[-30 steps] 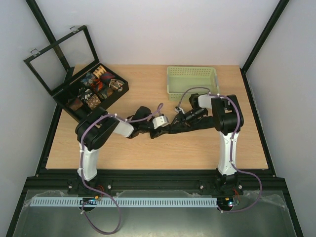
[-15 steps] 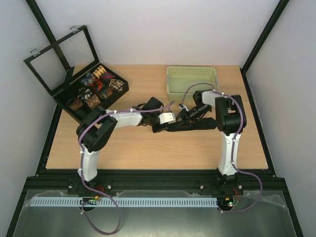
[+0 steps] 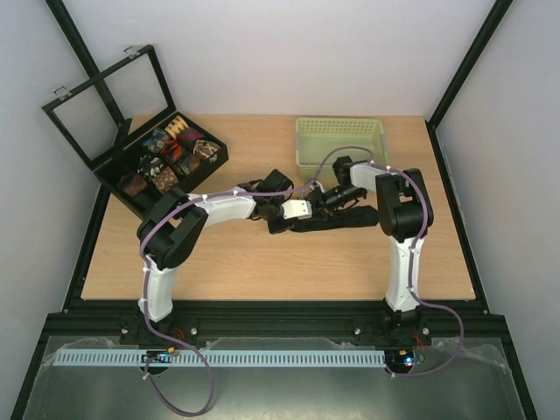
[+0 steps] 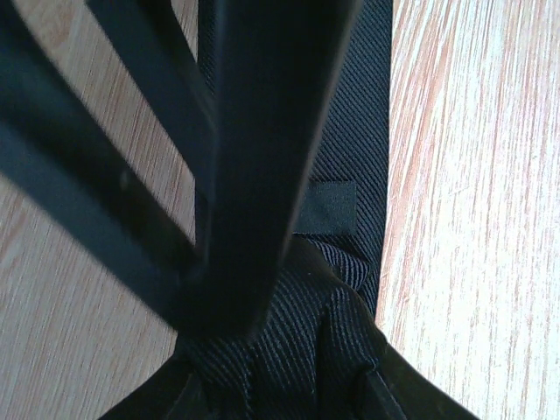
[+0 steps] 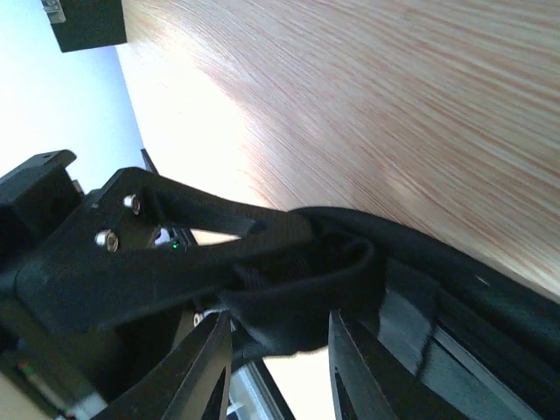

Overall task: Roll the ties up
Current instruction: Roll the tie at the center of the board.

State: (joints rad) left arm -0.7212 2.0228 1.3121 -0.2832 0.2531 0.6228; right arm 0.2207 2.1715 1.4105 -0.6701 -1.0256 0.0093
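A plain black tie lies stretched across the middle of the table. My left gripper is at its left end and my right gripper sits close beside it. In the left wrist view the ribbed black tie bunches up between the jaws of the left gripper, which is shut on it; dark bars cross in front. In the right wrist view a folded loop of the tie hangs between the fingers of the right gripper, which stand apart with light showing below the fabric.
A black compartmented box holding several patterned coiled ties stands at the back left, its framed lid raised. A pale green perforated basket sits at the back, just behind the right arm. Bare wood lies in front of the tie.
My left gripper and the right gripper have stayed about where they were, close together. The tie's left end has gathered into a shorter bunch.
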